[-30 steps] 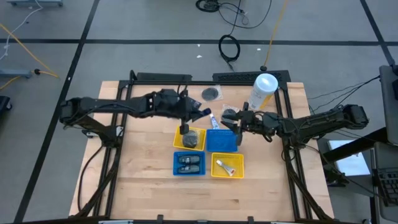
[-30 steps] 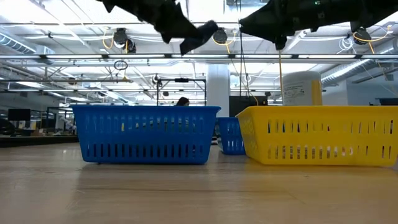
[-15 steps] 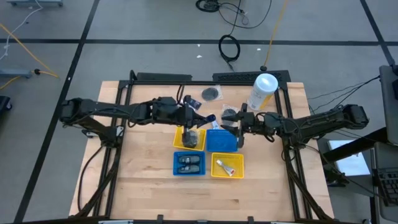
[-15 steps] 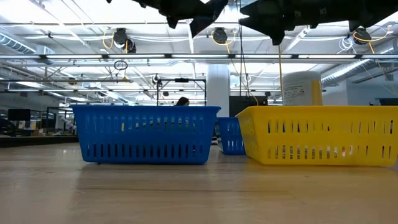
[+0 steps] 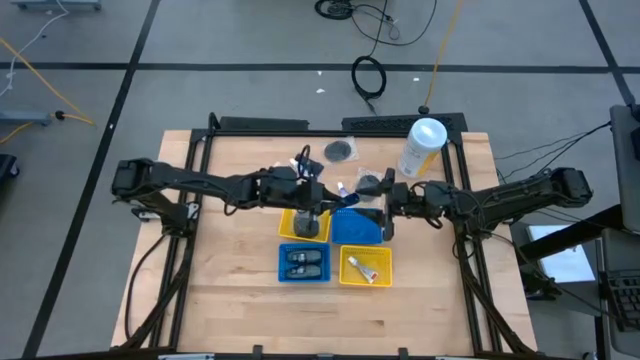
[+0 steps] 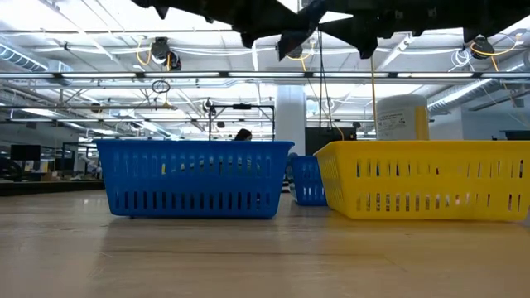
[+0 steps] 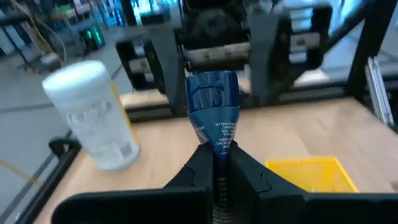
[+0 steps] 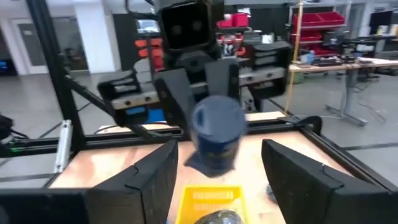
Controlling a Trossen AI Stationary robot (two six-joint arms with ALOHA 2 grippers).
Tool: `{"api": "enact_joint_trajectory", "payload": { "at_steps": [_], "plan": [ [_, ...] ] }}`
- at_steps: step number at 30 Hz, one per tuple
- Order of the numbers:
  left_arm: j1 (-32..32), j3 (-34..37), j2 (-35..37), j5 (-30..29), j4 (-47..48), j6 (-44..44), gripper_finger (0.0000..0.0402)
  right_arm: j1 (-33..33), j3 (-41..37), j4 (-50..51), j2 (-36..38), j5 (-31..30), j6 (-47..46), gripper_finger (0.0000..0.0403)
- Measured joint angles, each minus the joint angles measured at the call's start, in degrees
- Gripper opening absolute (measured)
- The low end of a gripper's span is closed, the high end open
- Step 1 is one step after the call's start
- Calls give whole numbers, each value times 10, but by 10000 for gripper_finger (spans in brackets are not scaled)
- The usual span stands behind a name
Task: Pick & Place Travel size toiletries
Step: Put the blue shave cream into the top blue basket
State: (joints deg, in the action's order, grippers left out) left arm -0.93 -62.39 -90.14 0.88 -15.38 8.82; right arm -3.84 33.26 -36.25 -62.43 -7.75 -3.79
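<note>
My left gripper (image 5: 328, 192) hangs above the trays near the table's middle, shut on a blue-and-white tube (image 7: 214, 118). The tube's round cap end (image 8: 217, 124) points at my right gripper (image 5: 385, 207). That gripper faces it, open, with a finger on either side of the cap and clear of it. A round grey packet lies in the far yellow tray (image 5: 303, 222). Two bottles lie in the near blue tray (image 5: 304, 262), and a white tube lies in the near yellow tray (image 5: 366, 265). Two round grey packets (image 5: 340, 150) (image 5: 370, 182) lie on the table. My left gripper pinches the tube's narrow flat end (image 7: 216, 152) between its two fingers. The fingers come almost level from the table's left and lie along the tube. The tube sticks straight out past the fingertips, cap end toward the table's right, lifted clear above the trays.
A tall white canister (image 5: 422, 145) stands at the far right of the table. The far blue tray (image 5: 357, 225) sits below the two grippers. A black frame runs round the wooden table (image 5: 230, 300), which has bare room at its near side.
My left gripper has carried the tube toward the table's right, to my right gripper, tipping its fingers closer to level. My right gripper has stayed in place and opened wider.
</note>
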Motion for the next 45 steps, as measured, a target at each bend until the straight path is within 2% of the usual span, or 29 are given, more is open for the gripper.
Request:
{"api": "enact_joint_trajectory", "payload": {
  "at_steps": [5, 13, 17, 20, 25, 37, 40, 45],
  "plan": [
    [1, -1, -25, 0, -53, -1, 5, 0, 0, 0, 0, 4, 1, 214],
    [11, 0, -53, 1, -87, 2, 14, 0, 0, -2, 0, 4, 6, 195],
    [11, 0, -56, 0, -84, 0, 4, 0, 0, 3, 0, 6, 6, 154],
    [11, 0, -55, -4, -86, -2, 14, 0, 0, 14, 0, 5, 6, 117],
    [11, 0, -55, -14, -92, 0, 34, 0, 1, 16, 1, 4, 13, 117],
    [15, 0, -55, -16, -83, -4, 40, 0, 1, 22, 0, 5, 19, 117],
    [18, 0, -55, -30, -83, -3, 61, 0, 1, 25, 0, 5, 19, 117],
    [20, 0, -54, -39, -82, -16, 137, 0, 0, 31, -1, 5, 19, 117]
  ]
}}
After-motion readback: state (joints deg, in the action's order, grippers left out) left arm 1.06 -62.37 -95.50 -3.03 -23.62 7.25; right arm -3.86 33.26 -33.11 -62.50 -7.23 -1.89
